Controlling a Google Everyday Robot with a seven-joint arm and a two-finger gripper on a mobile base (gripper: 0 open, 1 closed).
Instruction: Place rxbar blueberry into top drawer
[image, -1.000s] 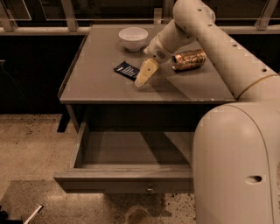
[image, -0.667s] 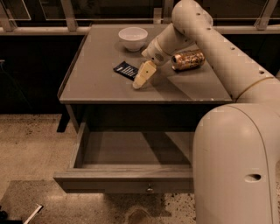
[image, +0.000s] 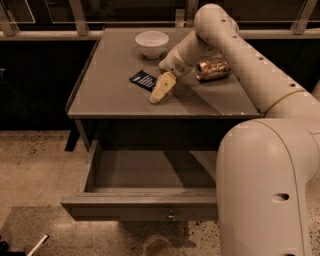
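Centre frame, a white bowl (image: 152, 43) and a gold can (image: 212, 68) share the table (image: 107, 95). The gripper (image: 157, 96), its grip impossible to tell, hangs just right of the rxbar blueberry (image: 142, 79), above the open top drawer (image: 125, 210).

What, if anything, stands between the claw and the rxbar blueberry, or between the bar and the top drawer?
Nothing visible does. The claw is right beside the rxbar blueberry on the tabletop; the top drawer below stands open.

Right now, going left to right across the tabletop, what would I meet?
The bar → gripper, just right of the bar → can. The bowl, farther back, spans bar and gripper.
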